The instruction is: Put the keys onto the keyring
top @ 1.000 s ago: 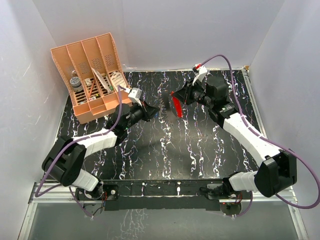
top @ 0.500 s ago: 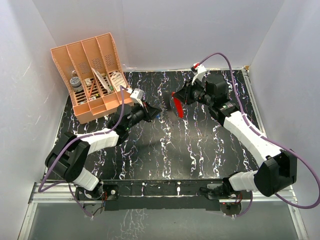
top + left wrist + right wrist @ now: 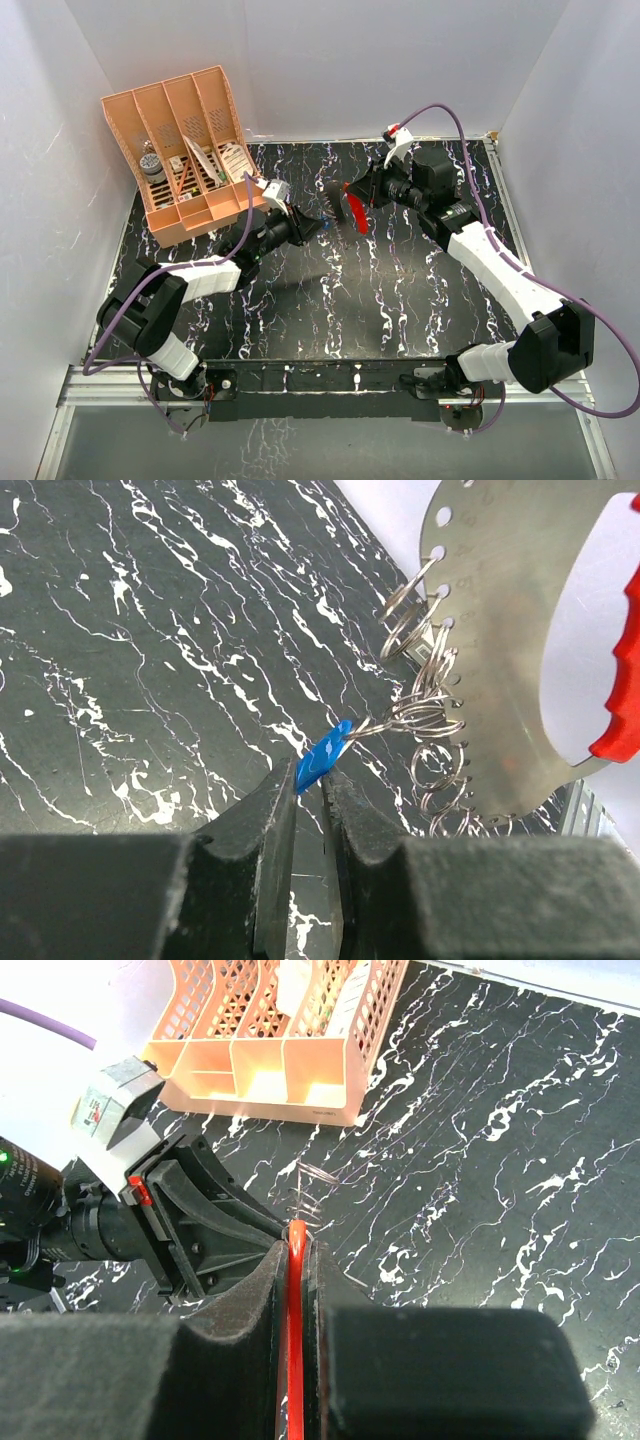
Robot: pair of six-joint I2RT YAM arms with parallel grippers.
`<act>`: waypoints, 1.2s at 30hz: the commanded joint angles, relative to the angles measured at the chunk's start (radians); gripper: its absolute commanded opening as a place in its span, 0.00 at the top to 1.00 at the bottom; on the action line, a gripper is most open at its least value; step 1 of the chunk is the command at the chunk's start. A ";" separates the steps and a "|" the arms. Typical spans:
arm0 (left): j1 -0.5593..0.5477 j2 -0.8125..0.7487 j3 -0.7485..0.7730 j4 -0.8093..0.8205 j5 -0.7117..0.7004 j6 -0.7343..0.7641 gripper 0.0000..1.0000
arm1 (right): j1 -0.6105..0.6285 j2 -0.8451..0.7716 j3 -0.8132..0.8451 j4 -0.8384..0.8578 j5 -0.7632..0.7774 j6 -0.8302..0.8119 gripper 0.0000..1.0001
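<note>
My left gripper (image 3: 305, 226) is opening around the blue-headed key (image 3: 322, 756), whose blue head (image 3: 326, 227) sticks out past the fingertips (image 3: 278, 802). The key's silver end reaches into a cluster of small wire rings (image 3: 425, 720) hanging from the keyring's pale metal plate (image 3: 500, 600). My right gripper (image 3: 362, 203) is shut on the red side of the keyring (image 3: 355, 212) and holds it above the table. In the right wrist view the red edge (image 3: 296, 1290) runs between the fingers (image 3: 262, 1290), with the left gripper (image 3: 190, 1225) to the left of it.
An orange mesh desk organiser (image 3: 185, 150) with several items stands at the back left; it also shows in the right wrist view (image 3: 290, 1030). The black marbled table (image 3: 330, 300) lies below both grippers. White walls enclose the table.
My left gripper has moved right toward the keyring with the key. The right gripper has stayed nearly still and held the keyring. The key now meets the wire rings.
</note>
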 commanded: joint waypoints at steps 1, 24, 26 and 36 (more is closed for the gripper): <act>0.005 -0.001 0.011 0.053 0.021 -0.003 0.84 | -0.004 -0.027 0.074 0.071 -0.019 -0.007 1.00; 0.002 0.001 -0.039 0.291 0.105 0.000 0.76 | -0.003 -0.021 0.069 0.060 -0.045 -0.013 1.00; 0.000 0.011 -0.034 0.293 0.110 0.000 0.76 | -0.002 -0.022 0.069 0.060 -0.047 -0.013 1.00; -0.007 0.031 -0.027 0.328 0.112 0.006 0.82 | -0.002 -0.024 0.067 0.058 -0.062 -0.012 1.00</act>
